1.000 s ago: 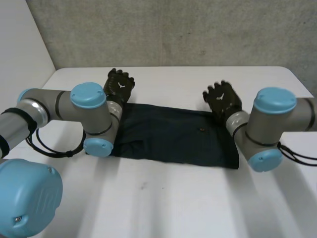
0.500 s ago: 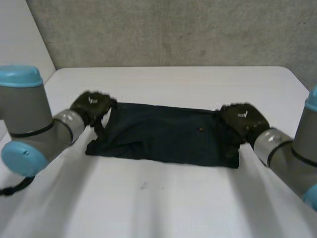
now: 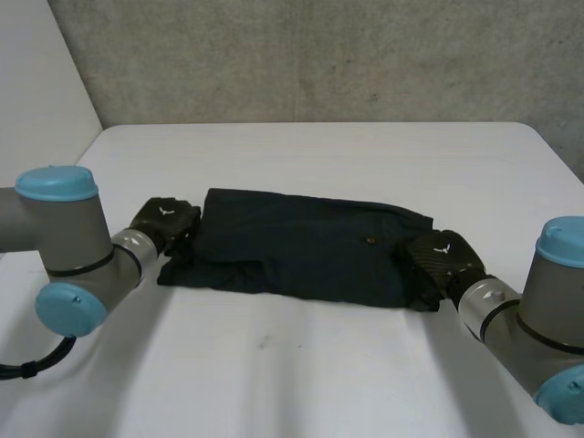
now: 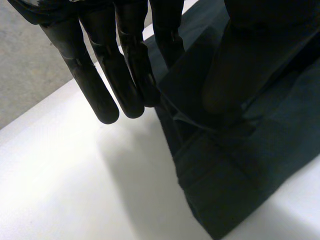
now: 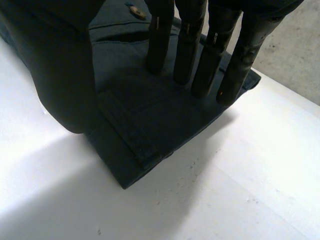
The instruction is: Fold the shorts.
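Dark navy shorts (image 3: 301, 251) lie flat across the white table (image 3: 301, 374) as a long band. My left hand (image 3: 166, 222) is at their left end. In the left wrist view its straight fingers (image 4: 95, 85) hang beside the cloth's edge, and the thumb (image 4: 235, 65) lies on the shorts (image 4: 235, 175), with a raised flap pinched between thumb and fingers. My right hand (image 3: 440, 258) is at the right end, by the near corner. In the right wrist view its straight fingers (image 5: 200, 60) rest on top of the shorts (image 5: 150, 115), the thumb (image 5: 65, 85) hanging apart over the near edge.
A small brown button (image 3: 370, 240) sits on the shorts toward their right end. A grey wall (image 3: 301, 55) stands behind the table's far edge. Bare white tabletop lies in front of the shorts and at both sides.
Both hands came from the shorts' far edge down to the two ends, and the arms swung outward. The left hand's thumb and fingers closed on the cloth's edge; the right hand's fingers settled on it.
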`<state>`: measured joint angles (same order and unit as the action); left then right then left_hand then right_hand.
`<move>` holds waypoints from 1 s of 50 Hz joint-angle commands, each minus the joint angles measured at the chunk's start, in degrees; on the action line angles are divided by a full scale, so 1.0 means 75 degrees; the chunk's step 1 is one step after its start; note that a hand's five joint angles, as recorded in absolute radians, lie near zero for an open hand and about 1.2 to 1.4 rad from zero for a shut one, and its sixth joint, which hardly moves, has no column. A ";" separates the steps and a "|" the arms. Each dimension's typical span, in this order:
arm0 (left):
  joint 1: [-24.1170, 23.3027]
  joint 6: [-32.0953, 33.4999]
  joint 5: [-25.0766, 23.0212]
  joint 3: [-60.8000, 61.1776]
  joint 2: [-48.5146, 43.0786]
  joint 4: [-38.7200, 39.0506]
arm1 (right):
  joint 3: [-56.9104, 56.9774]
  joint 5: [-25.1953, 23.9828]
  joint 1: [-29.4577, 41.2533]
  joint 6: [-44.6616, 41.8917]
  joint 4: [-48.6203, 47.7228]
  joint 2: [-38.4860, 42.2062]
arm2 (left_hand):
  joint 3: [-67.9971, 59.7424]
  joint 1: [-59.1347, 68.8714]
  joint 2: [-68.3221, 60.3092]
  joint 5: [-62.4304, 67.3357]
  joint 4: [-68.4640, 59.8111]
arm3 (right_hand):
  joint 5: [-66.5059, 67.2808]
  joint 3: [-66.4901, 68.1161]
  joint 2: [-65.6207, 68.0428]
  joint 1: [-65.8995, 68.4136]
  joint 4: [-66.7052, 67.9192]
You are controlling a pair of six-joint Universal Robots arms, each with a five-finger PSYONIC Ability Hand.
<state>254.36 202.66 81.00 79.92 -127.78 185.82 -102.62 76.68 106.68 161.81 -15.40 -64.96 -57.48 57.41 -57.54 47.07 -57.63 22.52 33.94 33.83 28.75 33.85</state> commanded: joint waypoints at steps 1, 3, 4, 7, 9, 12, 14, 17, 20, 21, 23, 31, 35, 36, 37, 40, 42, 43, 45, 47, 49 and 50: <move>-0.0001 0.0318 0.0250 0.0054 0.0056 0.0126 | -0.0017 0.0030 0.0061 -0.0059 -0.0080 0.0048 | -0.2109 0.2118 -0.2101 0.2163 -0.2088 | 0.1001 0.0812 0.0827 0.1504 0.0824; 0.0057 0.0552 0.0262 0.0124 0.0068 0.0115 | -0.0017 0.0042 0.0073 -0.0094 -0.0115 0.0048 | -0.2109 0.2118 -0.2101 0.2163 -0.2088 | 0.0979 0.0790 0.0804 0.1481 0.0801; 0.0069 0.0646 0.0262 0.0148 0.0057 0.0103 | -0.0017 0.0042 0.0073 -0.0106 -0.0115 0.0048 | -0.2109 0.2118 -0.2101 0.2163 -0.2088 | 0.0979 0.0790 0.0804 0.1481 0.0801; 0.0069 0.1101 0.0274 0.0346 0.0056 0.0103 | -0.0017 0.0065 0.0073 -0.0130 -0.0115 0.0083 | -0.2064 0.2073 -0.2056 0.2118 -0.2043 | 0.0979 0.0790 0.0804 0.1481 0.0801; 0.0058 0.1314 0.0274 0.0452 0.0068 0.0138 | -0.0005 0.0065 0.0073 -0.0176 -0.0127 0.0083 | -0.2042 0.2051 -0.2034 0.2096 -0.2021 | 0.0979 0.0790 0.0804 0.1481 0.0801; 0.0046 0.1631 0.0250 0.0617 0.0103 0.0162 | -0.0017 0.0065 0.0073 -0.0270 -0.0115 0.0107 | -0.1818 0.1827 -0.1810 0.1872 -0.1798 | 0.1179 0.0990 0.1005 0.1681 0.1001; 0.0058 0.1666 0.0262 0.0640 0.0115 0.0150 | -0.0005 0.0065 0.0073 -0.0329 -0.0115 0.0118 | -0.1171 0.1180 -0.1163 0.1225 -0.1150 | 0.1849 0.1660 0.1675 0.2352 0.1672; 0.0058 0.1678 0.0262 0.0675 0.0243 0.0080 | 0.0007 0.0065 0.0073 -0.0434 -0.0127 0.0142 | 0.2031 -0.2022 0.2039 -0.1977 0.2052 | 0.3641 0.3452 0.3467 0.4144 0.3464; -0.0024 0.1632 0.0250 0.0699 0.0524 0.0068 | 0.0030 0.0054 0.0073 -0.0586 -0.0139 0.0154 | 0.3137 -0.3128 0.3145 -0.3083 0.3158 | 0.6326 0.6137 0.6152 0.6829 0.6149; -0.0059 0.1608 0.0262 0.0699 0.0653 0.0068 | 0.0030 0.0065 0.0050 -0.0668 -0.0139 0.0154 | 0.4250 -0.4240 0.4258 -0.4196 0.4270 | 0.6331 0.6142 0.6157 0.6833 0.6154; -0.0094 0.1596 0.0274 0.0699 0.0829 0.0068 | 0.0019 0.0065 0.0003 -0.0750 -0.0139 0.0119 | 0.5154 -0.5145 0.5162 -0.5100 0.5175 | 0.6331 0.6142 0.6157 0.6834 0.6154; -0.0107 0.0882 0.0262 0.0664 0.2036 0.0091 | -0.0005 0.0042 -0.0231 -0.0938 -0.0033 -0.0010 | 0.5651 -0.5642 0.5659 -0.5597 0.5672 | 0.6331 0.6142 0.6157 0.6834 0.6154; -0.0071 0.0414 0.0239 0.0675 0.2575 0.0068 | -0.0075 0.0042 -0.0594 -0.1371 0.0154 -0.0209 | 0.5651 -0.5642 0.5659 -0.5597 0.5672 | 0.6331 0.6142 0.6157 0.6834 0.6154; -0.0071 0.0297 0.0250 0.0687 0.2715 0.0045 | -0.0087 0.0053 -0.0734 -0.1639 0.0305 -0.0303 | 0.5651 -0.5642 0.5659 -0.5597 0.5672 | 0.6331 0.6142 0.6157 0.6834 0.6154; -0.0071 0.0249 0.0250 0.0699 0.2786 0.0033 | -0.0087 0.0054 -0.0794 -0.1792 0.0400 -0.0350 | 0.5651 -0.5642 0.5659 -0.5597 0.5672 | 0.6331 0.6142 0.6157 0.6834 0.6154; -0.0071 0.0132 0.0204 0.0967 0.3078 -0.0014 | -0.0064 0.0100 -0.1121 -0.2516 0.0785 -0.0560 | 0.5651 -0.5642 0.5659 -0.5597 0.5672 | 0.6331 0.6142 0.6157 0.6834 0.6154; -0.0071 0.0143 0.0169 0.1108 0.3196 -0.0014 | -0.0064 0.0124 -0.1309 -0.2952 0.0951 -0.0725 | 0.5651 -0.5642 0.5659 -0.5597 0.5672 | 0.6331 0.6142 0.6157 0.6834 0.6154; -0.0071 0.0143 0.0157 0.1179 0.3243 -0.0014 | -0.0052 0.0147 -0.1391 -0.3163 0.1021 -0.0807 | 0.5674 -0.5664 0.5682 -0.5620 0.5694 | 0.6331 0.6142 0.6157 0.6834 0.6154; -0.0071 0.0143 0.0145 0.1355 0.3361 -0.0014 | 0.0053 0.0159 -0.1590 -0.3877 0.1139 -0.1018 | 0.5696 -0.5687 0.5704 -0.5642 0.5717 | 0.6331 0.6142 0.6157 0.6834 0.6154; -0.0083 0.0143 0.0145 0.1448 0.3384 -0.0014 | 0.0158 0.0171 -0.1638 -0.4276 0.1127 -0.1100 | 0.5719 -0.5710 0.5727 -0.5665 0.5739 | 0.6331 0.6142 0.6157 0.6834 0.6154; -0.0095 0.0143 0.0145 0.1531 0.3385 -0.0002 | 0.0440 0.0171 -0.1545 -0.4804 0.1104 -0.1135 | 0.5786 -0.5777 0.5794 -0.5732 0.5807 | 0.6331 0.6142 0.6157 0.6834 0.6154; -0.0118 0.0132 0.0145 0.1554 0.3385 -0.0002 | 0.0545 0.0171 -0.1463 -0.4956 0.1127 -0.1147 | 0.5786 -0.5777 0.5794 -0.5732 0.5807 | 0.6331 0.6142 0.6157 0.6834 0.6154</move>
<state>253.81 203.46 82.21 89.38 -102.92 185.71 -102.32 77.75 95.74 135.29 -7.69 -71.64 -15.64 16.10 -15.34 4.55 -15.50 54.14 67.73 66.25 53.33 68.11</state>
